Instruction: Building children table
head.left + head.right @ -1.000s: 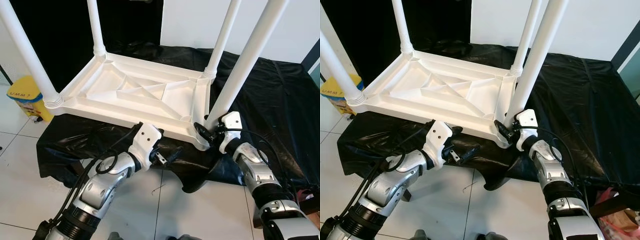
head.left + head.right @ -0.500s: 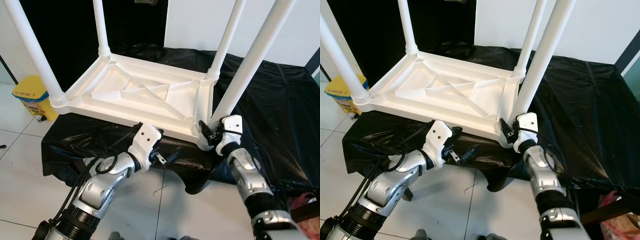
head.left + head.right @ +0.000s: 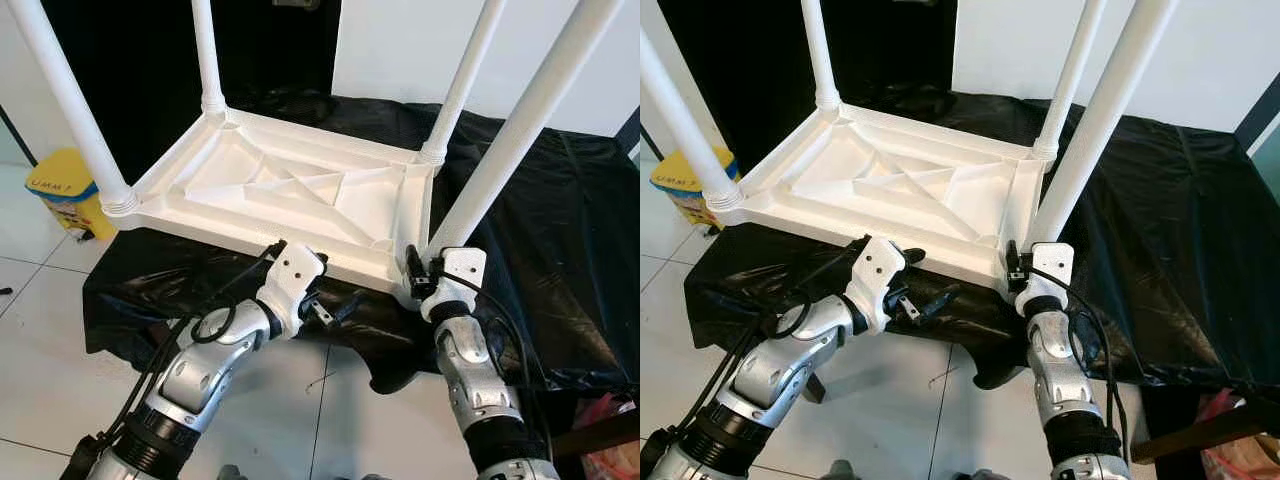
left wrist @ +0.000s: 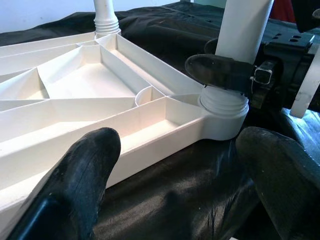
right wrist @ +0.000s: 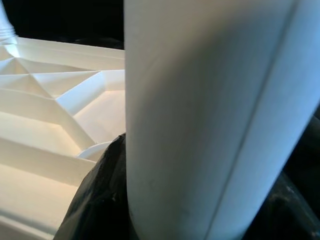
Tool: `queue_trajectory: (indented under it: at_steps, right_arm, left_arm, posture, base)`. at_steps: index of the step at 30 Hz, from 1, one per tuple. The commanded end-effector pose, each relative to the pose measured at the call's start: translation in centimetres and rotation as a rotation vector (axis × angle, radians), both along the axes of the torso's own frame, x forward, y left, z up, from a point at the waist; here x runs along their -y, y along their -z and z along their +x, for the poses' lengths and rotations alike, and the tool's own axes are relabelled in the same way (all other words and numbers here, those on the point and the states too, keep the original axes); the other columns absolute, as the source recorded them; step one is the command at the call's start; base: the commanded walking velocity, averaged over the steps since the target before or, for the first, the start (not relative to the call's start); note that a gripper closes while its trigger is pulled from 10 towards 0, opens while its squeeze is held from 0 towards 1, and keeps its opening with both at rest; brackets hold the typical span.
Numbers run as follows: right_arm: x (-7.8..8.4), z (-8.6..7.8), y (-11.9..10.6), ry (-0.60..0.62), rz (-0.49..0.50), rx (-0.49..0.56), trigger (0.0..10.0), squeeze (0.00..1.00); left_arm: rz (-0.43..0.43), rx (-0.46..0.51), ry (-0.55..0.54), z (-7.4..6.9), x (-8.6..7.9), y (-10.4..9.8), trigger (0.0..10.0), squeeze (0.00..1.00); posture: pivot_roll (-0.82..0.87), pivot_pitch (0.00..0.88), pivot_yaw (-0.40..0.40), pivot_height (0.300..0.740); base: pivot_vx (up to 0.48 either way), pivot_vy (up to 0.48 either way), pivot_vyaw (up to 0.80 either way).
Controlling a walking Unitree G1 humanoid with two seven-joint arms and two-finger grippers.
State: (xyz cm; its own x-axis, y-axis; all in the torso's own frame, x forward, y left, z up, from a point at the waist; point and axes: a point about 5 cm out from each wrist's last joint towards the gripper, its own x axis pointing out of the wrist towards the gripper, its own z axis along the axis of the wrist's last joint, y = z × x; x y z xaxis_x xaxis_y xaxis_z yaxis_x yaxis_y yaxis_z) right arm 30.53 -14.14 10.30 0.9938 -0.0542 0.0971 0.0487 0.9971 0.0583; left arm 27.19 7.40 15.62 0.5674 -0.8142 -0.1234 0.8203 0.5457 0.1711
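A white plastic children's table [image 3: 300, 190] lies upside down on a black sheet, with its legs pointing up. My right gripper [image 3: 415, 272] is shut on the near right leg [image 3: 510, 130], just above the ribbed socket [image 4: 222, 110] at that corner. In the right wrist view the leg [image 5: 210, 115] sits tight between the black fingers [image 5: 95, 200]. My left gripper [image 3: 927, 277] hovers open at the table's near edge, a little left of that corner, holding nothing. Its two fingertips [image 4: 90, 165] straddle the rim from a short distance.
The black sheet [image 3: 560, 250] covers a low platform and hangs over its front. A yellow bin [image 3: 62, 190] stands on the tiled floor at the left. A pink bag [image 3: 610, 420] lies at the lower right. A white wall [image 3: 400, 40] rises behind.
The camera has shifted slightly. My right forearm has swung inward and now stands more upright under the gripper, which keeps its hold on the leg. The left gripper has stayed put.
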Motion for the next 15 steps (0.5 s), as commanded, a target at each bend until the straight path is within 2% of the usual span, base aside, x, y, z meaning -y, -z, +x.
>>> queue_trajectory:
  at_steps: [1, 8, 9, 12, 15]
  right_arm:
    - [0.2, -1.2, 3.2, 0.042, 0.002, -0.166, 10.0, 0.00]
    - [-0.3, -1.4, 2.5, 0.027, -0.011, -0.134, 10.0, 0.00]
    - [-0.4, -1.4, 2.2, -0.013, 0.004, -0.109, 10.0, 1.00]
    - [-0.3, -1.5, 1.3, -0.086, 0.022, -0.047, 10.0, 1.00]
    - [0.0, -1.5, 1.1, -0.117, 0.014, -0.034, 10.0, 1.00]
  left_arm:
    - [0.010, -0.007, 0.077, -0.5, 0.5, 0.1, 10.0, 0.00]
    - [0.014, -0.003, 0.075, -0.5, 0.6, 0.2, 10.0, 0.00]
    - [0.014, -0.001, 0.076, -0.5, 0.6, 0.2, 10.0, 0.00]
    - [0.014, 0.003, 0.074, -0.5, 0.5, 0.1, 10.0, 0.00]
    - [0.015, 0.005, 0.070, -0.4, 0.4, 0.0, 10.0, 0.00]
  posture:
    - [0.05, 0.056, -0.100, 0.740]
    - [0.06, 0.048, -0.102, 0.740]
    - [0.06, 0.045, -0.098, 0.740]
    - [0.06, 0.044, -0.097, 0.740]
    - [0.06, 0.043, -0.098, 0.740]
  base:
    - [0.000, 0.000, 0.00]
    - [0.000, 0.000, 0.00]
    - [0.000, 0.000, 0.00]
    - [0.000, 0.000, 0.00]
    - [0.000, 0.000, 0.00]
